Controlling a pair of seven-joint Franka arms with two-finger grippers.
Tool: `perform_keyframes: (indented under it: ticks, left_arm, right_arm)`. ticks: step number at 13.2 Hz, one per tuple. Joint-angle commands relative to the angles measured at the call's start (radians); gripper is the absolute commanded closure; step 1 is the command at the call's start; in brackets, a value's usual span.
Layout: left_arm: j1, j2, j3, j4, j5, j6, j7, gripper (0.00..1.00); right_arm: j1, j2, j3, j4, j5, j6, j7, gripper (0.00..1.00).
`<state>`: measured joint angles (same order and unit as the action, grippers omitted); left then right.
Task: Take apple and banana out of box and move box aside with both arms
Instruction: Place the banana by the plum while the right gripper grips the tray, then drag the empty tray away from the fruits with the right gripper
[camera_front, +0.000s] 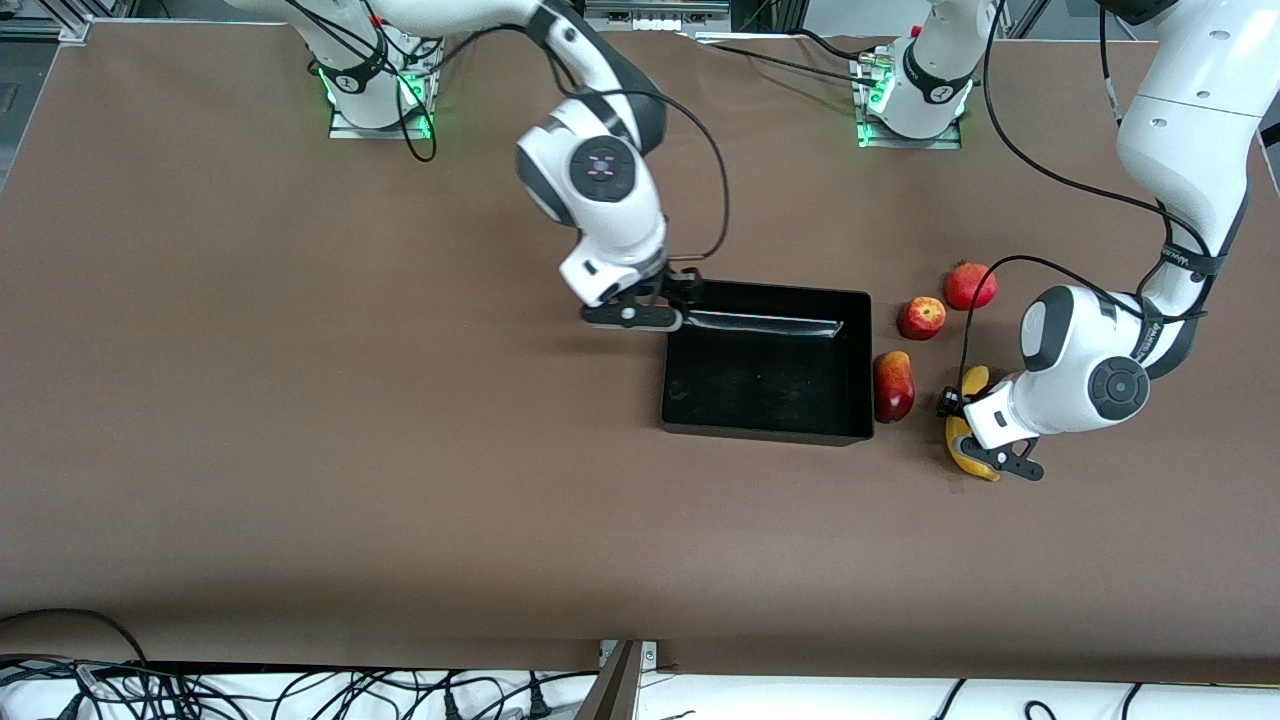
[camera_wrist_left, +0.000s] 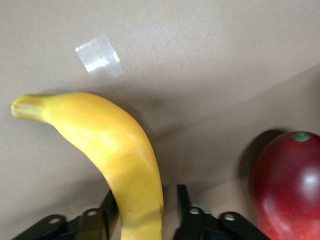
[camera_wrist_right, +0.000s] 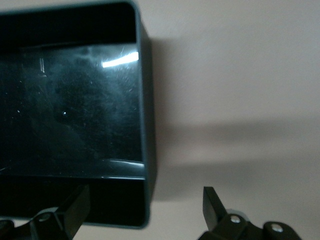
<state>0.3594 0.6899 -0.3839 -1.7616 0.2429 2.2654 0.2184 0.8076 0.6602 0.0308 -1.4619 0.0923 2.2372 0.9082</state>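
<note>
The right gripper hovers well above the corner of the tray that lies toward the right arm's end of the table and farther from the front camera. Its fingers are spread apart and hover above the tray's side wall, one over the inside and one over the outside, with nothing clamped. The black tray holds nothing.

Touching or nearly touching the tray's wall toward the left arm's end lies a long red fruit. A small red apple with yellowish streaks lies a little farther from the front camera, and a round red fruit farther still.

The left gripper is down at the table over the banana, just beside the long red fruit. In the left wrist view its fingers stand on either side of the banana; one touches or nearly touches the peel, while the other stands clear, so it is not clamped. The banana's stem points away from the gripper, near a scrap of clear tape on the brown table.
</note>
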Motion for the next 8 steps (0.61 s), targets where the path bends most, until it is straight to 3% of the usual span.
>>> perform_keyframes:
  ticks: [1,2,3,5,7,8]
  left_arm:
    - [0.0,-0.105,-0.013,0.029,0.027,-0.104,0.01,0.0]
    - [-0.007,-0.131,-0.019,0.072,0.027,-0.188,0.007,0.0]
    - [-0.008,-0.157,-0.023,0.121,0.024,-0.276,0.01,0.0]
    - [-0.01,-0.188,-0.029,0.219,0.012,-0.413,0.007,0.0]
    - [-0.008,-0.208,-0.053,0.325,0.009,-0.553,0.001,0.0]
    - [-0.01,-0.213,-0.062,0.382,0.007,-0.648,0.001,0.0]
  right_arm:
    - [0.05,0.078,-0.026,0.046,-0.042,0.03,0.077,0.0]
    - [0.05,0.079,-0.029,0.045,-0.042,0.03,0.072,0.02]
    - [0.047,0.082,-0.029,0.045,-0.042,0.03,0.066,0.12]
    - [0.048,0.099,-0.029,0.045,-0.051,0.032,0.066,0.45]
    - [0.044,0.105,-0.031,0.045,-0.077,0.032,0.046,0.86]
    - [0.044,0.105,-0.034,0.045,-0.075,0.032,0.04,1.0]
